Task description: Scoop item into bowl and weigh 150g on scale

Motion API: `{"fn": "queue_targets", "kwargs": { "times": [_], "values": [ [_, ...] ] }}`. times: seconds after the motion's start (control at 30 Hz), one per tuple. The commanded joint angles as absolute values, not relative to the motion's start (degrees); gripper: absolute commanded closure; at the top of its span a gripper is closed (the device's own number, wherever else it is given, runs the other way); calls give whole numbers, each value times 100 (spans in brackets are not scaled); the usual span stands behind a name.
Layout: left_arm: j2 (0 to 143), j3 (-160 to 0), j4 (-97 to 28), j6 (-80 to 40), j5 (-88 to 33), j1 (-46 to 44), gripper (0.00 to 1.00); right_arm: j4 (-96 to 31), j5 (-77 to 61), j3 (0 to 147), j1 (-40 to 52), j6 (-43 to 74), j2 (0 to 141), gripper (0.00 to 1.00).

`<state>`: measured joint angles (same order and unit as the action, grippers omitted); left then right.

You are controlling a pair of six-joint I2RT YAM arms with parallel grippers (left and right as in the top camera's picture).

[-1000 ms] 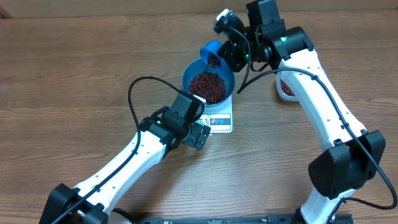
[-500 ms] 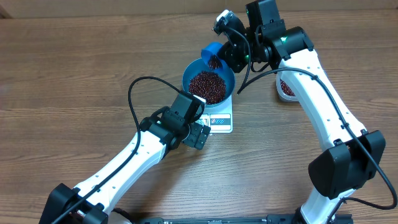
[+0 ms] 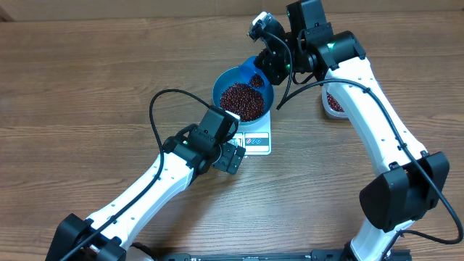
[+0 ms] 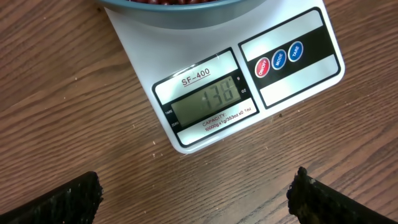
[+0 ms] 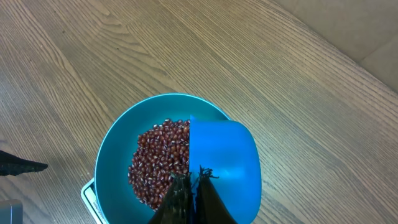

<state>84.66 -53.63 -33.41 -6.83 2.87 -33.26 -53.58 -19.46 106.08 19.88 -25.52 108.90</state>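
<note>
The blue bowl stands on the white scale and holds a heap of dark red beans. My right gripper is shut on a small blue scoop, which is tipped over the bowl's far rim. In the right wrist view the scoop shows its plain back over the bowl and the beans. My right gripper pinches the scoop's near end, and the handle is hidden. My left gripper is open above bare wood, just in front of the scale, whose display reads 138.
A clear tub with more beans sits right of the scale, mostly hidden under my right arm. The left arm's black cable loops over the table to the left. The scale's buttons lie beside the display.
The scoop has tipped further over the bowl. The left arm has not moved.
</note>
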Motion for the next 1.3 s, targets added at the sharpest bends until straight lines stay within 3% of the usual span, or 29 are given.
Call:
{"fn": "queue_targets", "kwargs": {
  "times": [0.0, 0.83, 1.27],
  "values": [
    [8462, -5352, -3334, -572, 364, -3301, 0, -5321, -1955, 10772, 1981, -2558, 10661, 96],
    [8462, -5352, -3332, -572, 364, -3301, 0, -5332, -2392, 10851, 1984, -2604, 10586, 96],
    [8462, -5352, -3334, -572, 362, -3301, 0, -5384, -1907, 10849, 2062, -2814, 10586, 96]
  ]
}}
